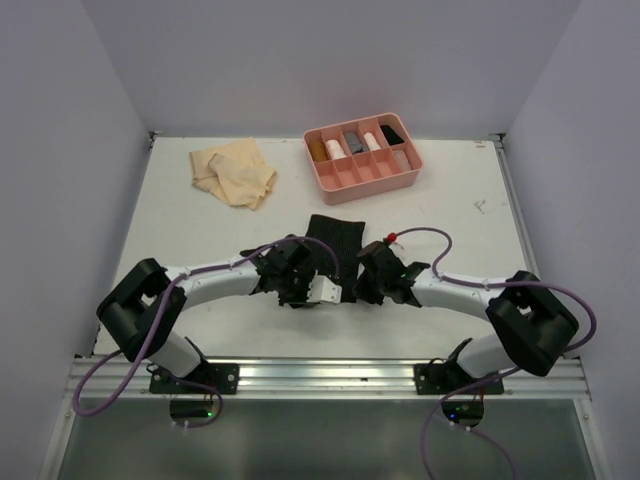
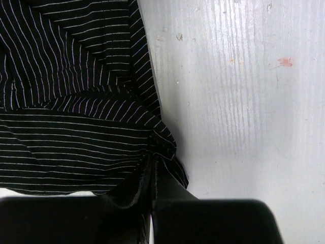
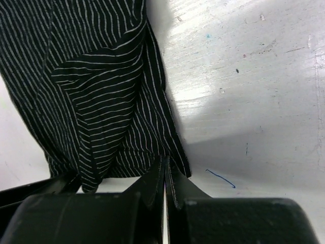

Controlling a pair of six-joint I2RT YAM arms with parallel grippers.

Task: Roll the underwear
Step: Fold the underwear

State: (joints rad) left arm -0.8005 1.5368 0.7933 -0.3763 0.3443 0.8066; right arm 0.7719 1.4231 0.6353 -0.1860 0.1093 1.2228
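The black underwear (image 1: 335, 238) with thin white stripes lies flat at the table's middle, between both arms. My left gripper (image 1: 305, 268) is shut on its near left edge; in the left wrist view the fingertips (image 2: 152, 170) pinch a bunched fold of the striped cloth (image 2: 71, 101). My right gripper (image 1: 366, 268) is shut on the near right edge, and the right wrist view shows the jaws (image 3: 166, 170) closed on the hem of the cloth (image 3: 96, 86). A pale tan underwear (image 1: 235, 172) lies crumpled at the far left, away from both grippers.
A pink divided tray (image 1: 400, 182) stands at the far centre-right with rolled pieces in several compartments. White walls enclose the table on three sides. The arm bases sit on a metal rail (image 1: 320, 375) at the near edge.
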